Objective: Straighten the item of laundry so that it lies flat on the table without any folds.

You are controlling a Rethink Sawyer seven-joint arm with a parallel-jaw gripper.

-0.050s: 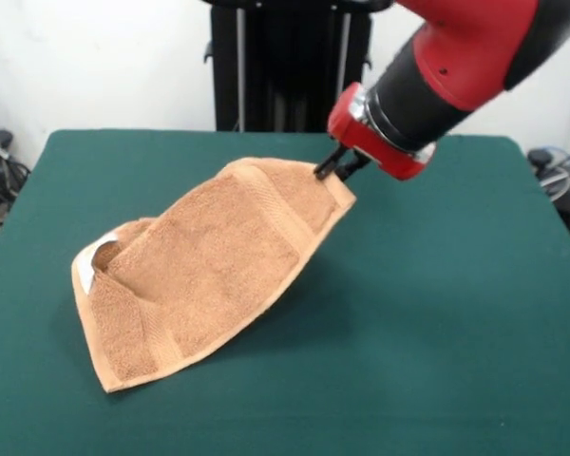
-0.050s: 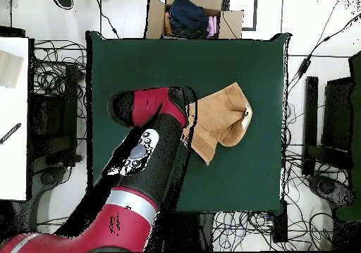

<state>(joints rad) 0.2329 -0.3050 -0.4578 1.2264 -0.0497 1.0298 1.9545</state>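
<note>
An orange-tan terry towel, the item of laundry (image 1: pixel 209 266) (image 2: pixel 222 120), is held up by one corner, so it slopes from that raised corner down to the green table (image 1: pixel 437 313) (image 2: pixel 141 60). Its lower end rests on the cloth, folded over, with a small white label showing there. A woven band runs across it near the raised end. My gripper (image 1: pixel 334 167) is shut on the towel's upper corner. In the overhead view the arm hides the gripper.
A cardboard box (image 2: pixel 194 14) holding dark clothing stands just beyond the table's edge in the overhead view. Cables and equipment lie on the floor round the table. The black pedestal (image 1: pixel 290 66) stands behind the far edge.
</note>
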